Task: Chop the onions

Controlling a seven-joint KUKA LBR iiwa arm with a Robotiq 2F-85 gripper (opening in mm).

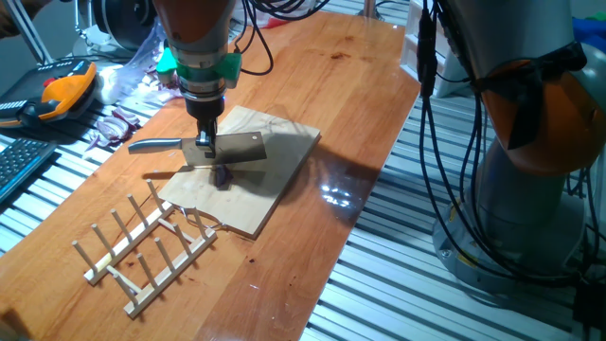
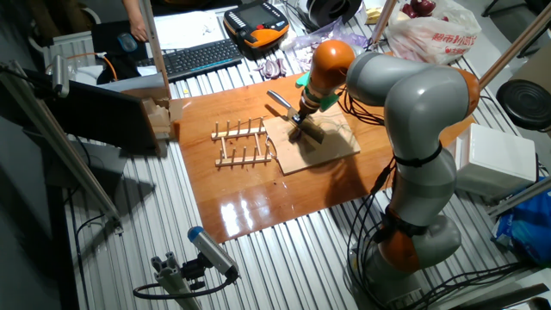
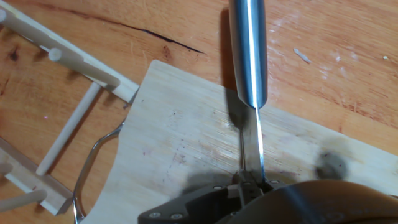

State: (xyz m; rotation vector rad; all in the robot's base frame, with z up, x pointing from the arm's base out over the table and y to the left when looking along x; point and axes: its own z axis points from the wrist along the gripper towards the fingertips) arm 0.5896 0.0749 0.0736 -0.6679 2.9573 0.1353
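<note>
Wooden table (image 1: pixel 350 85): long, varnished, glossy, set on a ribbed metal bench.

Robot arm (image 2: pixel 413 95): grey with orange joints, reaching over the table to the cutting board.

Cutting board (image 1: pixel 275 180): pale wood, flat on the table, taken here as the landmark. In hand view, light scoring on its surface (image 3: pixel 180 143).

Wooden peg rack (image 1: pixel 142 248): on the table just beside the board's near corner, pegs upright. Thin wire loop visible between rack and board in hand view.

Keyboard (image 2: pixel 198 57) and orange-and-black handset (image 2: pixel 256 21): on the bench beyond the board, well apart from it.

Knife (image 1: pixel 227 148): cleaver-type, broad blade on edge over the middle of the board, steel handle (image 3: pixel 247 50) projecting past the board's far edge, seen from above in hand view.

Gripper (image 1: pixel 204 142): directly above the board, pointing down, clamped on the knife's blade a little way in from the handle.

Loose purple onion strips (image 1: pixel 115 125): off the board, at the table's far edge.

Onions (image 1: pixel 222 175): small dark purple bit on the board, directly under the blade edge, near the board's centre; contact with the blade cannot be told.
</note>
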